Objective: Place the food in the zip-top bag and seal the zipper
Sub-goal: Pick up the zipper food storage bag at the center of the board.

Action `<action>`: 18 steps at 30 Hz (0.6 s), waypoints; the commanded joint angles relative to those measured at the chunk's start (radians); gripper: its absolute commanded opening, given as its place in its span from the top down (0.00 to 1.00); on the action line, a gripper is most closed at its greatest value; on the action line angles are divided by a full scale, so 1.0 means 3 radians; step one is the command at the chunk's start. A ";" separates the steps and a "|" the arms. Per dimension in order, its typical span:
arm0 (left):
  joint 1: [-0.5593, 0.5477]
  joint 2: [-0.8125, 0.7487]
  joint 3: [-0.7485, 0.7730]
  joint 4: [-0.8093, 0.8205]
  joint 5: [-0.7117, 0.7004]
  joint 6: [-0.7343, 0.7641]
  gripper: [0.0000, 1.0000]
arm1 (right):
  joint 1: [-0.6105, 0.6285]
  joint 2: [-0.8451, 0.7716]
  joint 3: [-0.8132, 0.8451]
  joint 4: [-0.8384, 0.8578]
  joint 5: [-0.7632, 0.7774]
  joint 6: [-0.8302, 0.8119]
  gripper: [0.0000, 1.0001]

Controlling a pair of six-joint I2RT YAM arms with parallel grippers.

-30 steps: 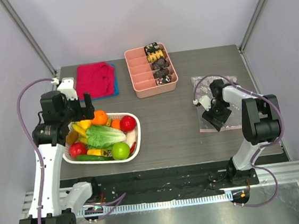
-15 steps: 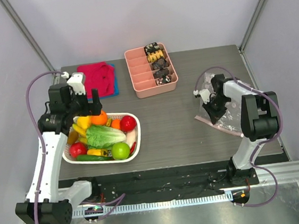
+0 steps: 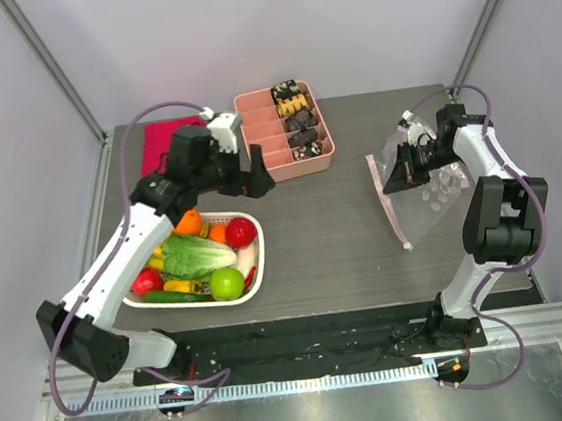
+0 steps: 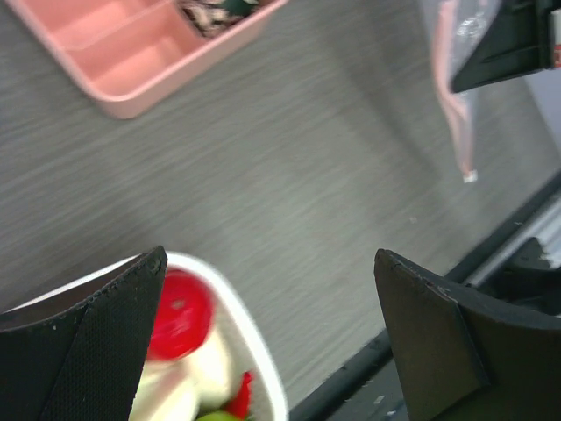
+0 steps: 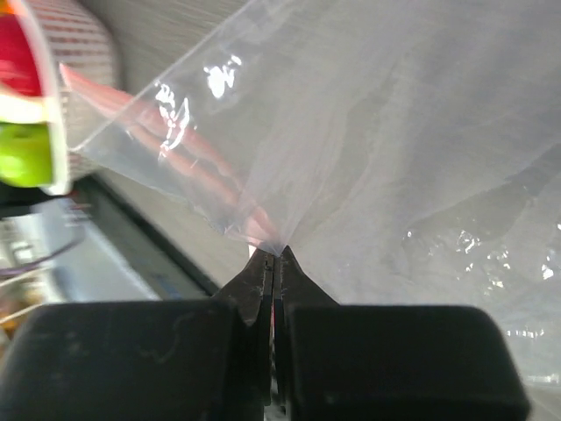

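Observation:
The food lies piled in a white mesh basket (image 3: 257,273): an orange (image 3: 188,221), green lettuce (image 3: 196,255), a red fruit (image 3: 240,232) and a green apple (image 3: 226,283). My left gripper (image 3: 255,171) hangs open and empty above the table between the basket and the pink tray; its wrist view shows the red fruit (image 4: 179,315) by its left finger (image 4: 96,346). My right gripper (image 3: 394,176) is shut on the zip-top bag (image 3: 428,190), which it holds up off the table at the right. The pink zipper (image 3: 391,209) hangs along the bag's left edge. From the right wrist, the clear bag (image 5: 394,132) fans out from the pinched jaws (image 5: 275,254).
A pink compartment tray (image 3: 267,157) with small dark and yellow rolled cloth items stands at the back middle. Red and blue folded cloths (image 3: 163,142) lie at the back left, partly behind my left arm. The table's front edge (image 3: 322,315) runs just below the basket.
My right gripper shut on the bag's edge, then lifted it off the table and carried it back. My left arm swung from over the basket rightward toward the tray, still open.

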 commanded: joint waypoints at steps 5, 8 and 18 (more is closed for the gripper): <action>-0.0585 0.0707 0.0467 0.0635 0.0237 -0.0789 0.00 | -0.0051 -0.0269 -0.0183 -0.0165 -0.1472 0.0653 0.99; -0.0764 0.0907 0.0467 0.0851 0.0247 -0.0973 0.02 | -0.0051 -0.0310 -0.0259 -0.0098 -0.1632 0.0837 0.99; -0.1076 0.1459 0.0605 0.1224 0.0462 -0.1474 0.41 | -0.0046 -0.0805 -0.0750 0.1148 -0.1555 0.2344 0.99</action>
